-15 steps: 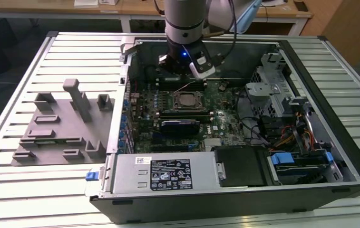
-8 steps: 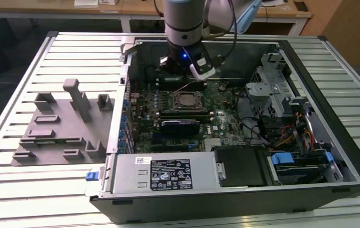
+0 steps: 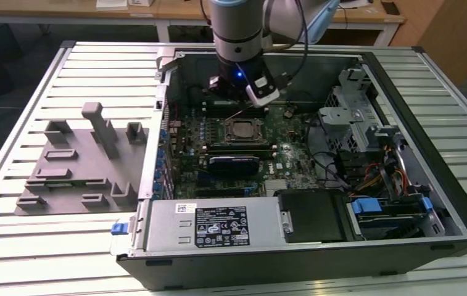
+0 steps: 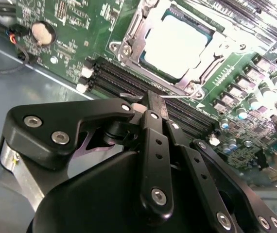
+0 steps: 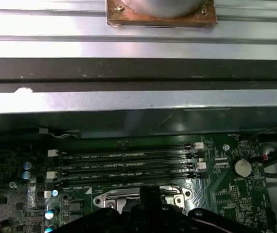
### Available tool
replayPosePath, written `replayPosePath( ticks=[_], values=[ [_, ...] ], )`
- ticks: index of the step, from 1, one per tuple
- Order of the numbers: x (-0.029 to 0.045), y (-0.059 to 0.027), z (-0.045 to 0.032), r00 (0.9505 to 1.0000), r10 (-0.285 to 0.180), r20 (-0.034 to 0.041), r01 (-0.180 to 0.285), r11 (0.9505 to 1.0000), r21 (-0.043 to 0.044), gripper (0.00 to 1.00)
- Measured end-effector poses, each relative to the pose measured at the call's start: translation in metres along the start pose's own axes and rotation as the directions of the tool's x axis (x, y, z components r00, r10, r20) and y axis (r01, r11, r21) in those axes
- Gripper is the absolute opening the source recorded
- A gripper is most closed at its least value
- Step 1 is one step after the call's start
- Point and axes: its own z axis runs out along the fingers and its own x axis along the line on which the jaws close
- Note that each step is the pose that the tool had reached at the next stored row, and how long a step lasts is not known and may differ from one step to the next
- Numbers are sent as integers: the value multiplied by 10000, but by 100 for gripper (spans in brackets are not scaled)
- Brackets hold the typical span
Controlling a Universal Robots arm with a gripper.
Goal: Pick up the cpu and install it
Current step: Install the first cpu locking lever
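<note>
The cpu, a flat square with a bright silver top, lies inside the socket frame on the green motherboard; in the exterior view the cpu sits mid-board. My gripper hangs just beside the socket, over the black memory slots, its black fingers pressed together with nothing between them. A thin metal socket lever runs right past the fingertips. In the first wrist view the gripper covers the middle of the socket's metal bracket. In the exterior view the gripper is above the board's far side.
The open computer case lies on a slatted metal table. A silver power supply box fills its near edge, with drive bays and cables toward the exterior view's right. A grey fixture plate lies on the exterior view's left.
</note>
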Motion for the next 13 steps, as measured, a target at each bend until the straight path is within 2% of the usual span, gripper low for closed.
replayPosePath(
  ticks=[5, 13],
  values=[
    [4, -4, 28, 9992, 379, 116, -381, 9992, 152, 11],
    [17, 36, 112, 9971, 733, 216, -739, 9969, 267, 11]
  ],
)
